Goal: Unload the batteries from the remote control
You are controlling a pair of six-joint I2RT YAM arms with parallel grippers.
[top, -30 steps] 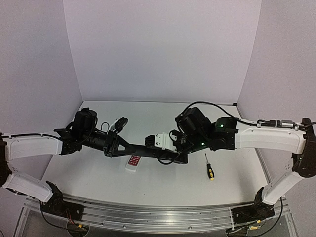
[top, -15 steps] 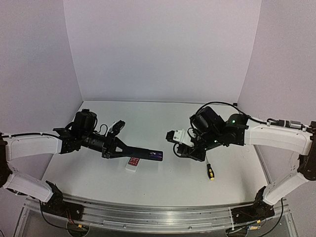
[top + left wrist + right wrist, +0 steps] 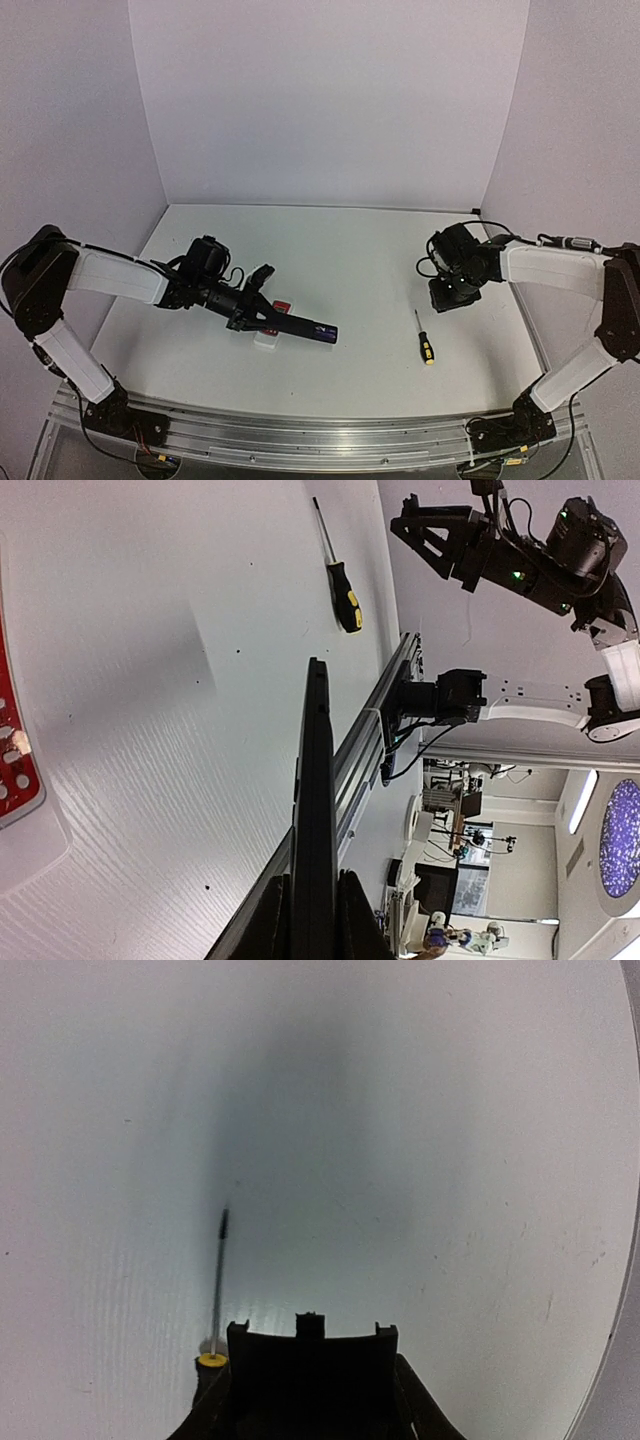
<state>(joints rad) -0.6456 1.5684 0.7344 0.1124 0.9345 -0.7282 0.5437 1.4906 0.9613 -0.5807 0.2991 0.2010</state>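
My left gripper (image 3: 258, 313) is shut on the slim black remote control (image 3: 305, 326) and holds it low over the table, its free end pointing right. In the left wrist view the remote (image 3: 316, 780) shows edge-on between the fingers of the gripper (image 3: 312, 925). My right gripper (image 3: 451, 293) is at the right of the table, shut on a black cover plate (image 3: 312, 1360) with small tabs on its edge. The gripper itself (image 3: 312, 1410) points down at bare table. Purple batteries show in the free end of the black remote.
A white remote with a red button panel (image 3: 271, 338) lies under the black remote; it also shows in the left wrist view (image 3: 14, 750). A yellow-and-black screwdriver (image 3: 425, 340) lies near the right gripper and shows in both wrist views (image 3: 216, 1285) (image 3: 342, 575).
The right gripper pulled away from the remote to the right, carrying the black cover plate. The left gripper lowered the remote toward the table, over the white remote.
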